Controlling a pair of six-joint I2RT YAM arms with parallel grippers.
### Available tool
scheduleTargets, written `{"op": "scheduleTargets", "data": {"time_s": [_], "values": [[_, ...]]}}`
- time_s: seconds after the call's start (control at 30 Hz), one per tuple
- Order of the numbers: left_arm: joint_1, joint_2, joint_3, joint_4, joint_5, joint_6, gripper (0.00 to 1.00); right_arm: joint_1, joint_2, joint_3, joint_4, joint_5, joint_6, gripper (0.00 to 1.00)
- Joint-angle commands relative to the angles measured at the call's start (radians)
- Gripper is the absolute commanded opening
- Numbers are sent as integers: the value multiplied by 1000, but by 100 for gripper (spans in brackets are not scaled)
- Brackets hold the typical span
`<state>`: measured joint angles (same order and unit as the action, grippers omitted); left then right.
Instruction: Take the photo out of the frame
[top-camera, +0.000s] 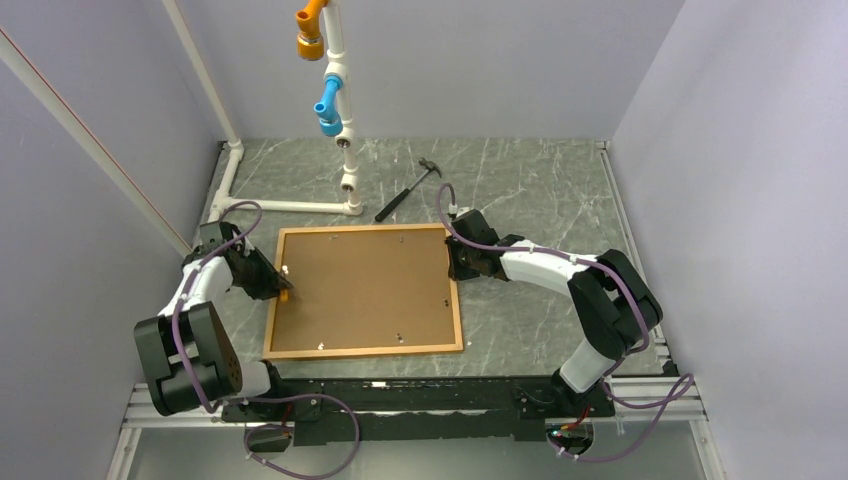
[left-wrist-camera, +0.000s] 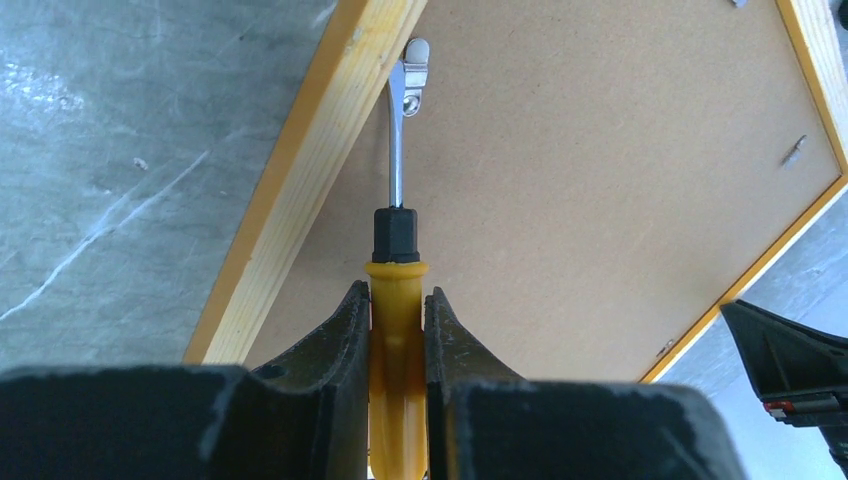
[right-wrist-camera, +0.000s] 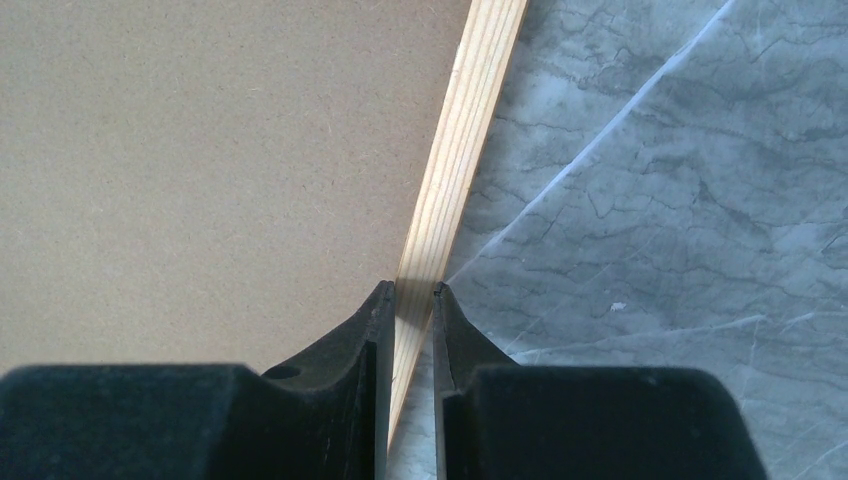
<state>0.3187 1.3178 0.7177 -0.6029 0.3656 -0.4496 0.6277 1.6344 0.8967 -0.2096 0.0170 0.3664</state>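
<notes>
The frame (top-camera: 365, 351), a thin orange border, was laid flat on the grey marbled bench (top-camera: 540, 200) with its back turned upward. The photo (top-camera: 365, 290) was seated inside the frame, so that only its brown board back was shown; the printed side could not be seen. At the frame's left rail, the left fingers (left-wrist-camera: 355, 320) were closed tightly on the yellow handle of a screwdriver (left-wrist-camera: 397, 230). Its steel blade was extended over the board to a small metal tab (left-wrist-camera: 412, 75) just inside that rail, where the tip was placed against it. At the frame's right rail, towards its far corner, the right fingers (right-wrist-camera: 372, 330) were closed on the pale wooden strip, one finger on the board side and the other on the bench side. More small tabs were scattered along the frame's inner edges. Beyond the frame's far rail, a hammer (top-camera: 408, 190) was laid on the bench, and a white pipe structure (top-camera: 345, 130) was raised just to the hammer's left
</notes>
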Motion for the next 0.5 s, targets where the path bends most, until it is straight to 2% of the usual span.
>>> {"op": "scheduleTargets", "data": {"time_s": [0.0,0.23,0.37,0.47], "values": [[1,7,24,63,95,1,0,-2,10,4,22,-12,-30,0],[-3,-17,37,48,116,6,0,-2,16,5,24,-12,-29,0],[-6,-80,56,13,42,-5,0,-2,18,8,22,-12,-30,0],[-26,-160,92,-27,-78,-3,0,-2,16,11,20,-12,-30,0]]}}
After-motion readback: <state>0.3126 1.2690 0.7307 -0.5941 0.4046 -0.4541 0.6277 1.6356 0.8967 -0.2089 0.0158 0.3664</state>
